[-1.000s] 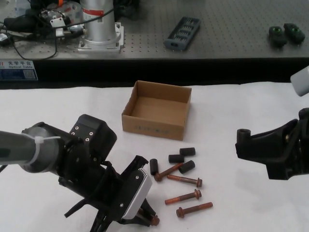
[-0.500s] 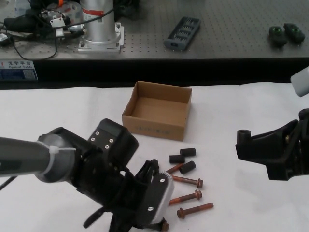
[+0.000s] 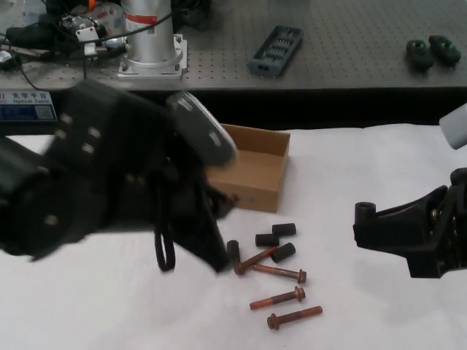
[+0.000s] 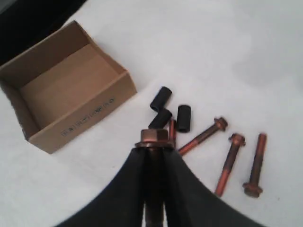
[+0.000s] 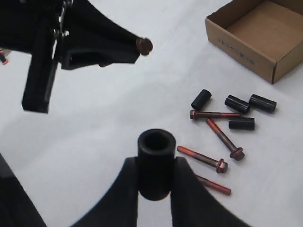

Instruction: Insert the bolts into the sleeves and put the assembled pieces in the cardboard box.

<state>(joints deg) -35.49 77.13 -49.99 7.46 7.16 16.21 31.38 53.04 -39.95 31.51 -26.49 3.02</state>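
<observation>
**Bolt in my left, sleeve in my right**

My left gripper (image 4: 155,151) is pinching a bolt (image 4: 152,137) by the shank, with the hex head poking out past the fingertips. From the high camera I see that arm between me and the cardboard box (image 3: 259,182), covering the box's left part.

My right gripper (image 5: 156,166) is clamped on a black sleeve (image 5: 156,146), its open bore turned toward the wrist camera. It sits well apart from the box, off the box's right side and nearer the high camera.

Just in front of the box's printed wall, four loose sleeves (image 3: 266,239) lie on the white cloth (image 3: 365,160). Four loose bolts (image 3: 279,273) are strewn beside them, mostly on the side away from the box.
</observation>
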